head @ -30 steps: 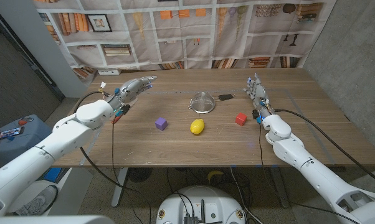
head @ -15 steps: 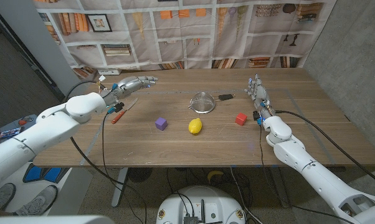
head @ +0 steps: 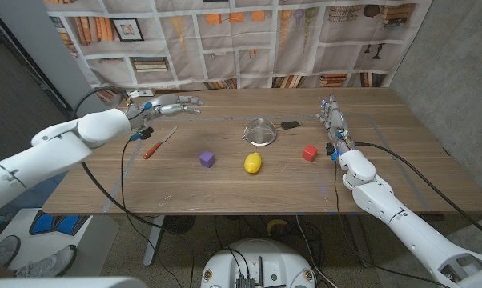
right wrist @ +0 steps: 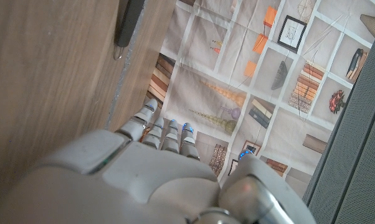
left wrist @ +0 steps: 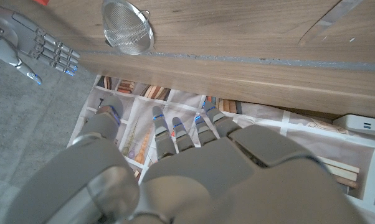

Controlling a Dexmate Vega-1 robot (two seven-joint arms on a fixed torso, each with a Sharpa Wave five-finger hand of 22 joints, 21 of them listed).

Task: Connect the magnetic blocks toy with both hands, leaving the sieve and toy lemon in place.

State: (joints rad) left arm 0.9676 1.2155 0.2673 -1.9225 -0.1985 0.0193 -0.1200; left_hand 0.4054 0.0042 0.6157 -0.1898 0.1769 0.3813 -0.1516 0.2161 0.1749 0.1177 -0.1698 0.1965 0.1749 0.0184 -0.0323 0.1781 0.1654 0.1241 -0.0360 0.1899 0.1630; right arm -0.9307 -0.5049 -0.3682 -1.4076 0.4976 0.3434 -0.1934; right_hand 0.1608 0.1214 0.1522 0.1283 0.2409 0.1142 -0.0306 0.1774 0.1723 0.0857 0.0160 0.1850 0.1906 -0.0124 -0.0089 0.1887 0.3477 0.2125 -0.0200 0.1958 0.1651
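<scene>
The task is not really begun, as I judge it. The two blocks are not joined: the purple block (head: 206,159) lies on the table (head: 225,188) to the left of the toy lemon (head: 252,163), and the red block (head: 309,153) lies to its right, so the blocks are well apart with the lemon between them. The sieve (head: 261,130) stands behind the lemon, near the middle of the table.

The left hand (head: 175,105) hovers over the far left part of the table, fingers stretched out and a little apart, holding nothing. The right hand (head: 332,120) stands just behind the red block, fingers straight and close together, also holding nothing.

What is left is everything: each hand must take one block, then bring them together without disturbing the sieve and lemon. A red-handled knife (head: 157,145) lies near the left hand.
</scene>
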